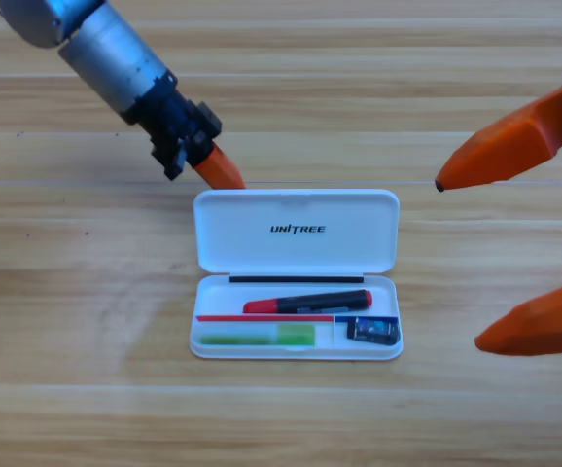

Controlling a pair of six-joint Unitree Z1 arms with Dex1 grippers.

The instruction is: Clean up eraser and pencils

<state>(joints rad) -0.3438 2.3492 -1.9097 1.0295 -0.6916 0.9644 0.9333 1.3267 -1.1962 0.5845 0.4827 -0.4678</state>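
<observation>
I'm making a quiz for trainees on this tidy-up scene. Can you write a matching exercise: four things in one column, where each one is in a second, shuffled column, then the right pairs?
Things
1. eraser
2. green pencil
3. red-and-black pencil
4. left gripper

Places
A. upper part of the case's tray, below the lid
B. lower left compartment of the tray
C. just above the upper left corner of the open lid
D. lower right compartment of the tray

All three items lie in the white UNITREE case. The right gripper waits at the right edge, jaws wide apart.

Pairs: 1-D, 2-B, 3-A, 4-C
</observation>
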